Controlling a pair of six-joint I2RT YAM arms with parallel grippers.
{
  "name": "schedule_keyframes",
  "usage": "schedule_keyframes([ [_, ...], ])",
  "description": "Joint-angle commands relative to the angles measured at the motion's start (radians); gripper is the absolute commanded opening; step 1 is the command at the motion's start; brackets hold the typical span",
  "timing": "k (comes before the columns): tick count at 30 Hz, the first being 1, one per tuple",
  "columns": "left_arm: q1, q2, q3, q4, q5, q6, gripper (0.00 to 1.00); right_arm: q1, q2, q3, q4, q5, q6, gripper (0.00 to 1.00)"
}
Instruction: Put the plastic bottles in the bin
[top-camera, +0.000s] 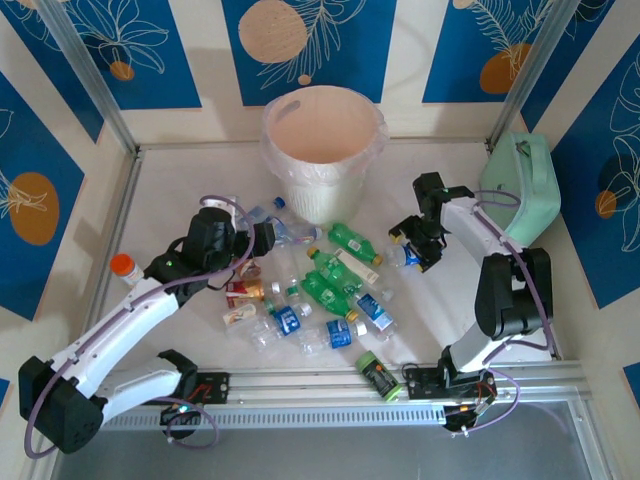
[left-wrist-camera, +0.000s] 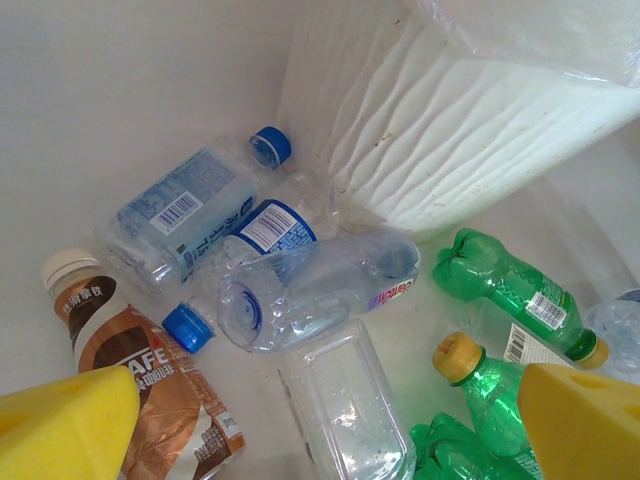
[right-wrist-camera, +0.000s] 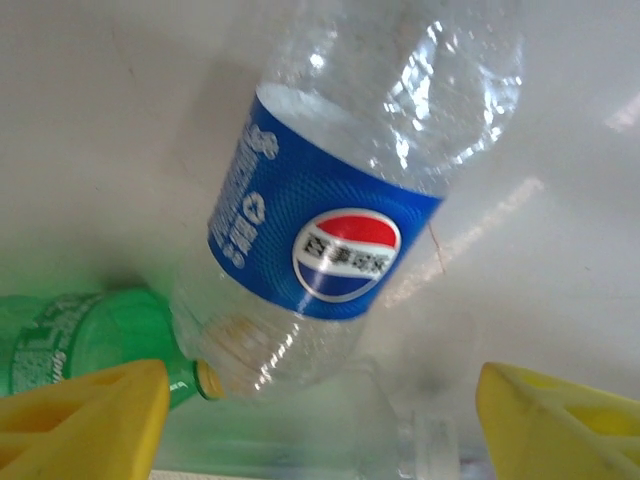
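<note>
The yellow fingers (right-wrist-camera: 80, 425) of the right claw (right-wrist-camera: 320, 430) are nearest the lens in the right wrist view. One sits in each lower corner, wide apart, with nothing between them. A clear bottle with a blue label (right-wrist-camera: 330, 230) lies flat on the table (right-wrist-camera: 100, 120) just ahead of the tips, not yet inside the gap. Its long axis runs diagonally — one end low and left by the cap of a green bottle (right-wrist-camera: 70, 335), the other up and right — so it sits askew to the line along which the fingers close. Judgement: the claw must advance and turn somewhat to take the body squarely.

From above, this bottle marks the right edge of the scatter, and the right claw is clearly the nearer to it. The left claw (top-camera: 262, 240) — likewise wide open and empty — hangs over the clear bottles (top-camera: 285, 232) at the foot of the bin (top-camera: 325, 185). The bin stands at the far middle of the table, up and left of the labelled bottle.
</note>
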Motion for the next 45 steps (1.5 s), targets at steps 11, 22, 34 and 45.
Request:
schedule_keyframes([
  [11,-0.005,-0.012,0.015,-0.021,0.036,-0.031,0.97,-0.079,0.097,-0.033,0.108,-0.080,0.020,0.81],
  [22,-0.005,-0.010,0.035,-0.073,-0.009,-0.027,0.97,-0.083,0.205,-0.013,0.137,-0.073,-0.029,0.74],
  [34,-0.003,-0.002,0.045,-0.085,-0.043,-0.052,0.97,-0.075,0.197,0.002,0.110,-0.021,-0.081,0.63],
  [45,-0.003,0.013,0.068,-0.105,-0.074,-0.064,0.97,-0.048,0.099,0.045,0.053,0.039,-0.134,0.56],
])
